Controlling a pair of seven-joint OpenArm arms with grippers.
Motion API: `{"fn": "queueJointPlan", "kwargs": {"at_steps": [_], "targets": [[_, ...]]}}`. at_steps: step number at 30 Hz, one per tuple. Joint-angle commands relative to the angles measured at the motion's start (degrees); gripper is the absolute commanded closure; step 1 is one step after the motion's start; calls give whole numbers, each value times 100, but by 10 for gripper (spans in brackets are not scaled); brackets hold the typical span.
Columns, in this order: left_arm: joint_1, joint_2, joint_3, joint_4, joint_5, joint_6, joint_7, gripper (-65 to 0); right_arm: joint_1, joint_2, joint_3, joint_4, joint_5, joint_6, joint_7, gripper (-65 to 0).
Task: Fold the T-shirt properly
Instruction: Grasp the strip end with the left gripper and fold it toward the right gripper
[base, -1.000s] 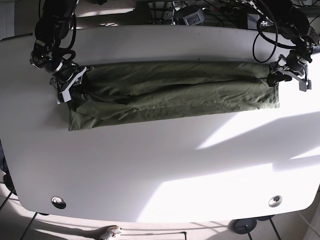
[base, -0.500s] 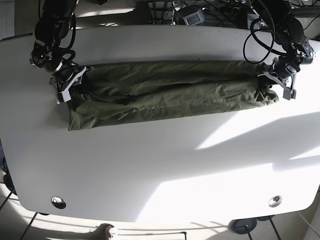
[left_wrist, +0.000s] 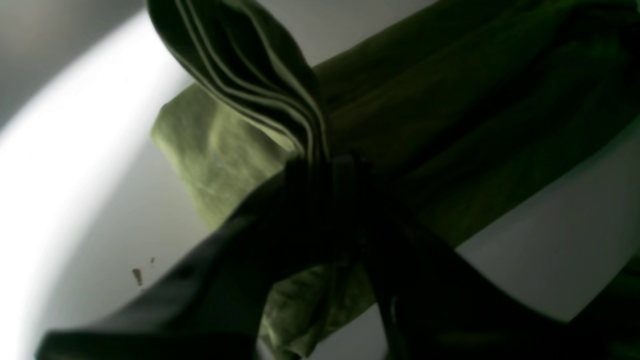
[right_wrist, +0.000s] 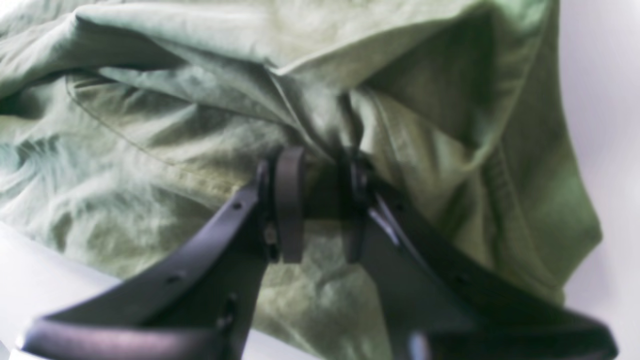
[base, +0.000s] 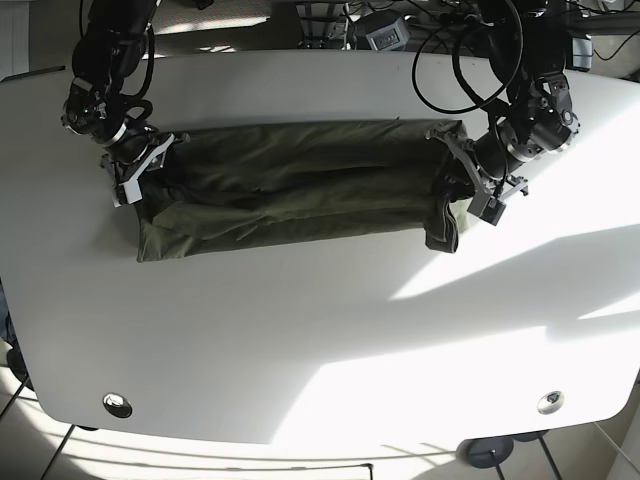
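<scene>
The olive green T-shirt (base: 300, 190) lies as a long folded band across the far half of the white table (base: 320, 330). My left gripper (base: 466, 172) is shut on the shirt's right end and holds it lifted and folded back leftward; the left wrist view shows its fingers (left_wrist: 320, 180) pinching several stacked cloth layers (left_wrist: 260, 90). My right gripper (base: 145, 172) is shut on the shirt's left end, low at the table; the right wrist view shows its fingers (right_wrist: 290, 200) closed on a bunched fold of the shirt (right_wrist: 175, 125).
Cables and dark equipment (base: 385, 30) sit behind the table's far edge. Two round grommet holes (base: 117, 404) (base: 549, 402) are near the table's front edge. Bright sun patches lie on the right part of the table.
My left gripper has carried the shirt's right end leftward, from the far right edge toward the middle, so the band is shorter. The right gripper has stayed put.
</scene>
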Motion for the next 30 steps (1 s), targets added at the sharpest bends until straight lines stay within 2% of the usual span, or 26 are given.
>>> {"fn": "queueJointPlan", "kwargs": {"at_steps": [1, 5, 9, 12, 14, 17, 20, 26, 30], "targets": [[-78, -31, 363, 96, -107, 189, -139, -42, -1, 34, -11, 20, -158, -45, -178, -116], [-78, 163, 1075, 96, -107, 646, -490, -42, 7, 34, -11, 20, -149, -45, -178, -116], [-114, 198, 1558, -80, -107, 1050, -508, -47, 7, 34, -11, 20, -131, -45, -178, -116], [-351, 207, 1646, -405, -107, 1332, -508, -50, 7, 34, -11, 20, -123, -45, -178, -116], [-404, 321, 1708, -625, -107, 1683, -508, -110, 7, 34, -11, 20, -123, -45, -178, -116], [-518, 479, 1717, -651, -107, 2149, -508, -240, 7, 34, -11, 20, -123, -45, -178, -116], [-553, 541, 2024, -634, -107, 2184, -508, -287, 7, 34, -11, 20, -123, -45, -187, -116], [-615, 514, 2631, -317, -107, 2193, -508, -287, 7, 34, -3, 275, -114, -45, -214, -116], [-606, 251, 2341, -62, -125, 2193, -508, -286, -1, 34, 15, 812, -114, -45, -346, -116]]}}
